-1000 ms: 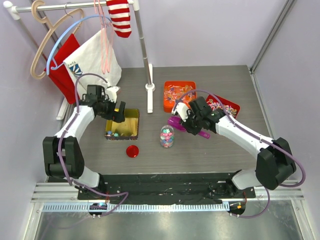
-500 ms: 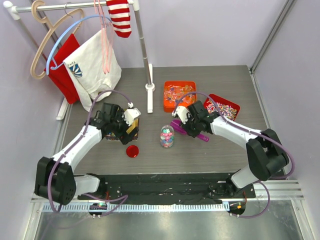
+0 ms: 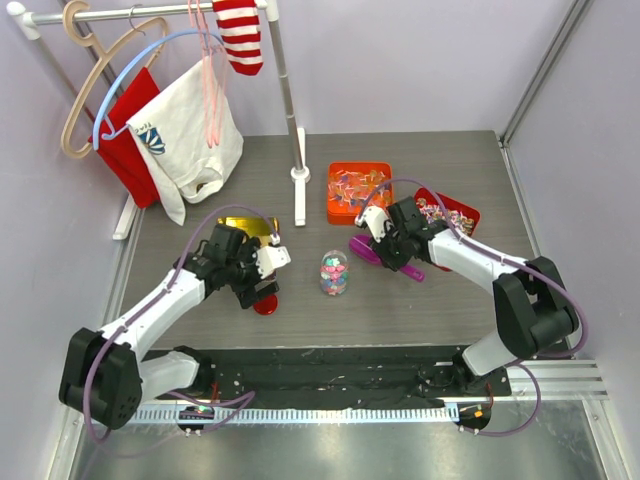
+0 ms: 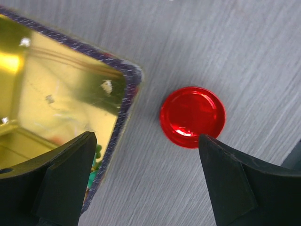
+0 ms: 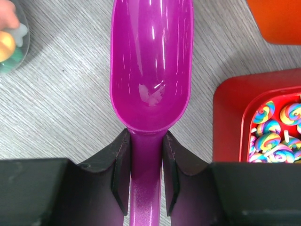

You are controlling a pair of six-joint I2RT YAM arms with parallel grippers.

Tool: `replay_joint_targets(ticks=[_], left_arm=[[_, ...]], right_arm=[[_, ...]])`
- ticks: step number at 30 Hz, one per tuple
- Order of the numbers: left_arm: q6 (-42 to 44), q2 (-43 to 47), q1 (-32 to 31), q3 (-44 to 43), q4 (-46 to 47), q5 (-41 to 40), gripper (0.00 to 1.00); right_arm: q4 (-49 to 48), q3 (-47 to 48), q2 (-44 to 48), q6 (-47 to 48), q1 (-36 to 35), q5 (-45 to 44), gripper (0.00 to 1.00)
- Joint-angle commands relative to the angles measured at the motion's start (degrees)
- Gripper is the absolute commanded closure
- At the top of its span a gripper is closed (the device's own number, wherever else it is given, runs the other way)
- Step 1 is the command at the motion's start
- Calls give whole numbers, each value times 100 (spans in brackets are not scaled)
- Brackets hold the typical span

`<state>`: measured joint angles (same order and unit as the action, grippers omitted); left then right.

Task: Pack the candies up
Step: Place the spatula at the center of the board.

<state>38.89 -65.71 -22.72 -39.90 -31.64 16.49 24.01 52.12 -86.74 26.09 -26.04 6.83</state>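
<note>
The purple scoop (image 5: 151, 70) in the right gripper's (image 5: 146, 141) matt black fingers (image 5: 120, 169) was glossy, smooth plastic. Under the left gripper (image 4: 146, 139), the red lid (image 4: 192, 117) shone like translucent plastic. The gold tin (image 4: 61, 94) gleamed mirror-bright, probably metal, on the matt, grained table (image 4: 235, 42).

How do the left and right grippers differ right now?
The left gripper has its jaws wide open and empty; the right gripper is shut on the purple scoop by its handle. The left gripper hangs over the red lid beside the gold tin; the right gripper sits between the jar and the red tin. Both point down at the table.
</note>
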Motion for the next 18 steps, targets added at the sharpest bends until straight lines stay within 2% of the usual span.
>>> replay_joint_targets(ticks=[1,11,15,18], left_arm=[[347,15,-224,158,139,-118,9],[101,-723,-338,246,1167,-673,11],[101,-952,-347,202,1256,-630,16],[136,-1110,-347,176,1265,-621,23]], right_arm=[[-19,-17,394,28,187,257,66],[86,-79,852,89,583,618,63],[113,-79,852,107,618,600,64],[130,-88,843,134,618,626,64]])
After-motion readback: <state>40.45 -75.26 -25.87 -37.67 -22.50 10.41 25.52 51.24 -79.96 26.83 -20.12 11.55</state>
